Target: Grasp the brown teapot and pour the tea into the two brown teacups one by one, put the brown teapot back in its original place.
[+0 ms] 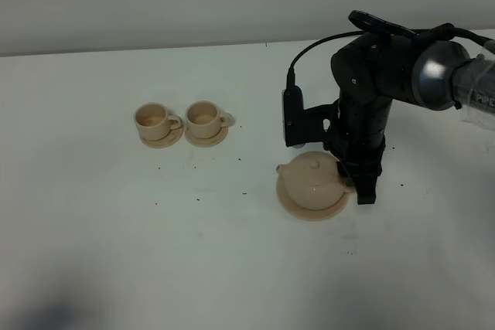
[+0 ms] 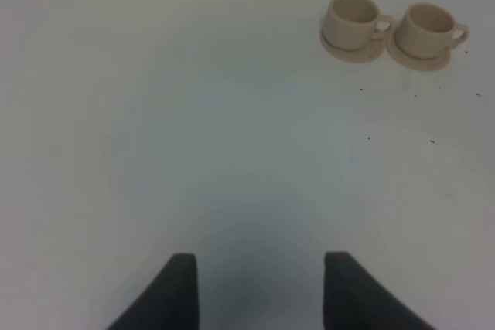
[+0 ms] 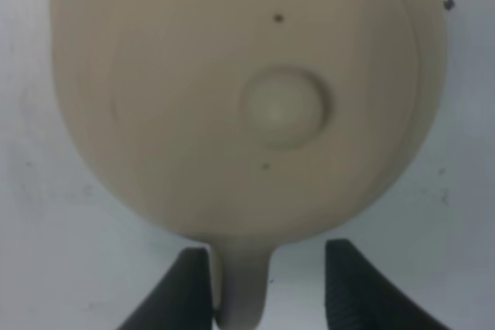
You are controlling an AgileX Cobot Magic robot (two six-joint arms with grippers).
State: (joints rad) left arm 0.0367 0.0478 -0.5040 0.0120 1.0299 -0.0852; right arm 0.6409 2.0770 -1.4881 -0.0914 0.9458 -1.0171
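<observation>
The brown teapot sits on its round tan plate, right of centre on the table. In the right wrist view, the teapot fills the frame, lid knob up. Its loop handle stands between the dark fingers of my right gripper. One finger touches the handle and a gap shows on the other side. The two brown teacups stand on saucers to the left, and show in the left wrist view as well. My left gripper hangs open over bare table.
The white table carries small dark specks around the cups and plate. My right arm rises behind the teapot, with a cable looping over it.
</observation>
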